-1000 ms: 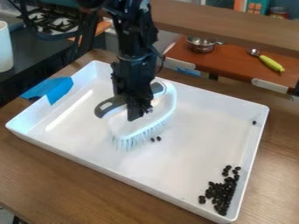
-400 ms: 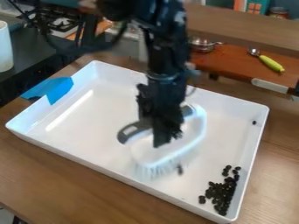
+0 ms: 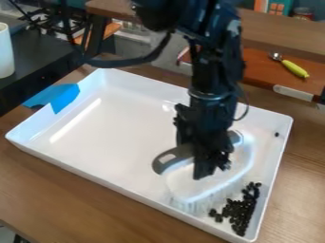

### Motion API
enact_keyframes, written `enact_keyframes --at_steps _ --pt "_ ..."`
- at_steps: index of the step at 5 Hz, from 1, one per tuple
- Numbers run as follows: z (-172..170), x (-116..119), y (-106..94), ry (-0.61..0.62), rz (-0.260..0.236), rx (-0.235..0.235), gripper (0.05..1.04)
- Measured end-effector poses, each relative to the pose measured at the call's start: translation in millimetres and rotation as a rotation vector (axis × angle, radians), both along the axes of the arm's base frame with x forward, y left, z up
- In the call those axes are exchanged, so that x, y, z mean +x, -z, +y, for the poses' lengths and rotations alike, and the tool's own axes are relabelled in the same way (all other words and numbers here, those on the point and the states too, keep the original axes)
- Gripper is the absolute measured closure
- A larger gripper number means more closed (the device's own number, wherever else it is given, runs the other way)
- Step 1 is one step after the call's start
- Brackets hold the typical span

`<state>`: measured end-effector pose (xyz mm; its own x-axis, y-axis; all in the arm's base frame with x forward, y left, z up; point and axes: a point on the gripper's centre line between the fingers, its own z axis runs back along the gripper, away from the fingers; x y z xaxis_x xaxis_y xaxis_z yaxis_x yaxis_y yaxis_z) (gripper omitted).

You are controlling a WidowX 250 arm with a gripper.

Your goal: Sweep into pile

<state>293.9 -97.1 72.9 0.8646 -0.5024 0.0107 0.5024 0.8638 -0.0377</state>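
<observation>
My gripper is shut on the grey handle of the white brush, over the right half of the white tray. The brush lies bristles down, its long side facing the near right corner. Right beside its bristles is a cluster of black beans, gathered along the tray's right wall near that corner. A lone bean lies farther up near the right wall. The gripper covers the middle of the brush.
Blue tape is stuck over the tray's left wall. Behind, a brown shelf holds a spoon with a green handle. A white cylinder stands at the left edge, near a stove.
The gripper and brush have moved right and toward the near right corner, up to the bean cluster. The couple of loose beans by the bristles are no longer apart from it.
</observation>
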Motion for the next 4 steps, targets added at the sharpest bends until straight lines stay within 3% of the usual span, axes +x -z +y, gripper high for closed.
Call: enact_keyframes --at_steps 1,2,3,4 --pt "10 6 -11.3 -0.032 -0.009 -0.016 0.587" --pt "46 20 -37.5 -0.128 -0.068 -0.042 0.587" --pt "84 23 -56.6 -0.193 -0.082 -0.067 0.587" --pt "116 24 -59.3 -0.248 -0.098 -0.042 0.587"
